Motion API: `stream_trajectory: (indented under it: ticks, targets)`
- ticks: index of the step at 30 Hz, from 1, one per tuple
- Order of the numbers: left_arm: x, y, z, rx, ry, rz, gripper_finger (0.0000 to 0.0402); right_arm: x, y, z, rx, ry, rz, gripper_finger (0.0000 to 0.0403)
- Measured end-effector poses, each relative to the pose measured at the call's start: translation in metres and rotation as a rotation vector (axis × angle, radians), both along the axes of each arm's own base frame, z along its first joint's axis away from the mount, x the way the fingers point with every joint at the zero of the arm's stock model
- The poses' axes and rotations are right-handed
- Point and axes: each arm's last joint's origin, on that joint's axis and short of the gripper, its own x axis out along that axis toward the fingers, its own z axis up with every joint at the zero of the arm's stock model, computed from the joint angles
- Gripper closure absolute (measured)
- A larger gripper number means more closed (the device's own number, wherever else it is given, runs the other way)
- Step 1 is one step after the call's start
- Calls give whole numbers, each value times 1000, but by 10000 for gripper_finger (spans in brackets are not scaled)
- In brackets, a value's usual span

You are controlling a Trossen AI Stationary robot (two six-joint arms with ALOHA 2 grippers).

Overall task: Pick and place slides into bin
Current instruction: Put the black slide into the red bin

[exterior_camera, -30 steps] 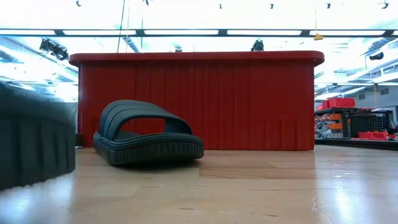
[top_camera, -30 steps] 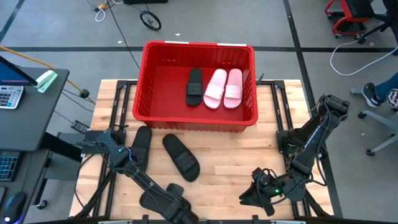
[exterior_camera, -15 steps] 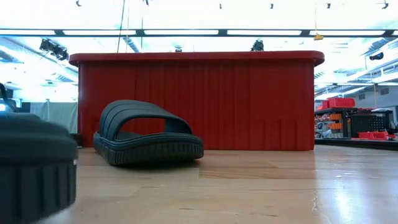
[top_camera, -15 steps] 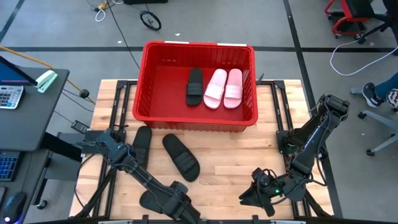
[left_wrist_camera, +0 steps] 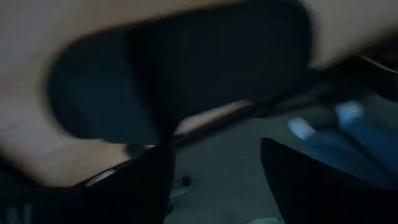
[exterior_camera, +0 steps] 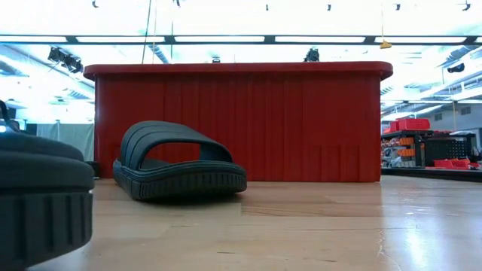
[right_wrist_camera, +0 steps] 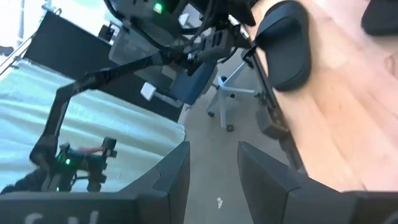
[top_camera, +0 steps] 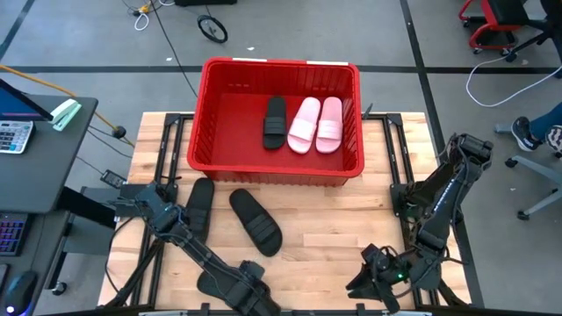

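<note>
Three slides already lie in the bin (top_camera: 206, 132) — one black slide (top_camera: 276, 122) and the two pink slides (top_camera: 317, 124) side by side. Three black ones remain on the counter (top_camera: 351, 219): one just in front of the bin's near wall (top_camera: 255, 221), one beside it toward the left (top_camera: 198, 204), and one at the near edge (top_camera: 213, 283), right by the left gripper (top_camera: 248, 294). We judge them light, rubbery and flexible, best taken across the wide strap or pinched at the sole's edge. We cannot tell whether the left gripper is released or clenched. The right gripper (right_wrist_camera: 212, 163) waits at the near right corner, fingers spread with nothing between them.
</note>
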Motion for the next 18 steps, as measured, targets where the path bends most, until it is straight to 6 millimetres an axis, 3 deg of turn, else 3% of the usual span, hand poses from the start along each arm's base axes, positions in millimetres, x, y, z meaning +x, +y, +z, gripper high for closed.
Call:
stream_trajectory:
  ticks: [6,9,15,18]
  targets:
    - [-20,0,29,106,-125,39,148,-10,6,0,4,1,32,264]
    - [-40,5,57,176,-205,72,157,-10,6,0,11,1,16,264]
    - [-90,8,122,237,-559,128,163,-7,4,0,12,-3,-10,264]
    - [-110,20,154,212,-703,153,165,-4,2,0,14,-4,-24,264]
